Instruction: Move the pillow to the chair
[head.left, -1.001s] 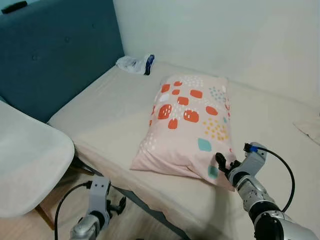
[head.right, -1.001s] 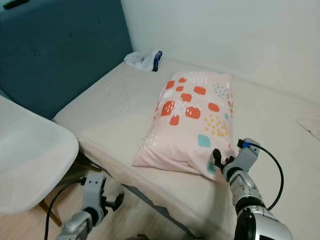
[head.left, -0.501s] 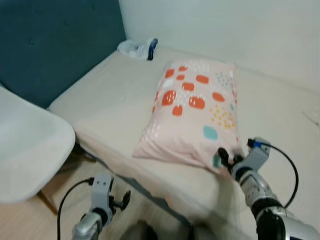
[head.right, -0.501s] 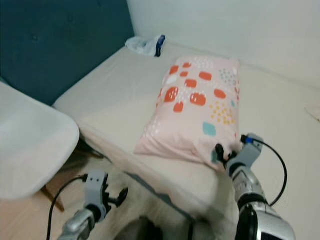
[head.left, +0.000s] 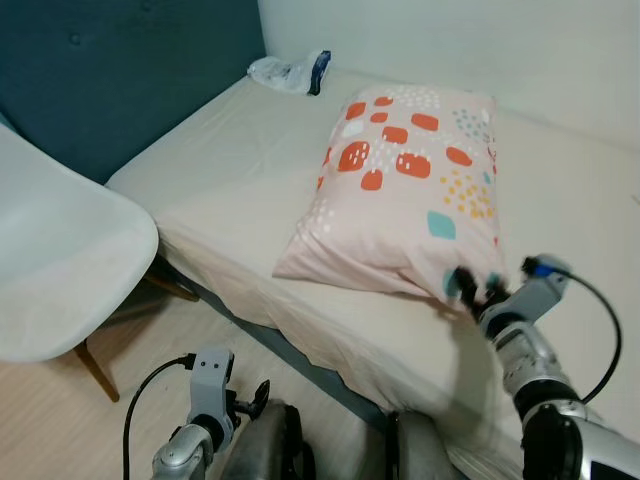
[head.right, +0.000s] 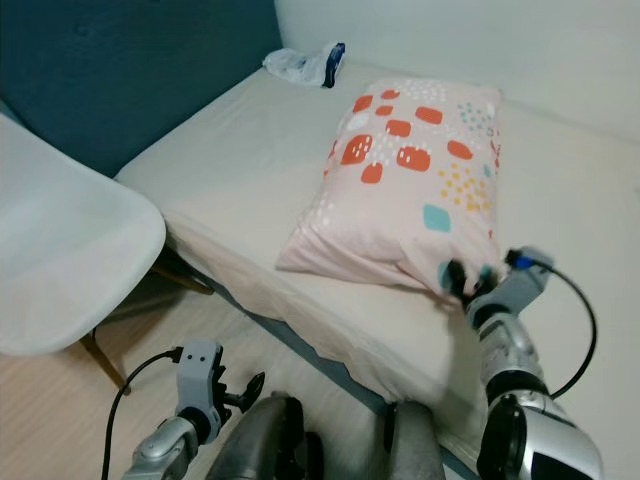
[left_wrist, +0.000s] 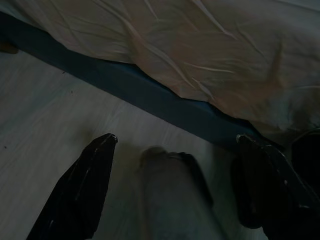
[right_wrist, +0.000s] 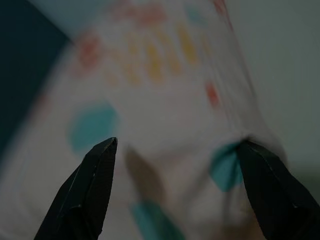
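One pillow (head.left: 410, 190) lies on the bed (head.left: 230, 190), right tool (head.left: 478, 290) touching

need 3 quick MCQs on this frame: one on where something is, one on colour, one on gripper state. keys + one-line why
1. Where does the pillow lie?
A. On the chair seat
B. On the bed
C. On the floor

2. What colour is the headboard behind the bed?
A. Dark teal blue
B. Red
C. Yellow

3. How does the right gripper stand?
A. Shut on the pillow and lifting it
B. Hanging low over the floor
C. Open, at the pillow's near corner

Key:
1 B: the pillow rests flat on the beige sheet, while the white chair stands beside the bed with nothing on its seat.
2 A: the padded panel at the bed's head is dark teal blue.
3 C: the right wrist view shows its two fingers spread wide with the pillow between and ahead of them. The left gripper is the one low over the floor, also open.
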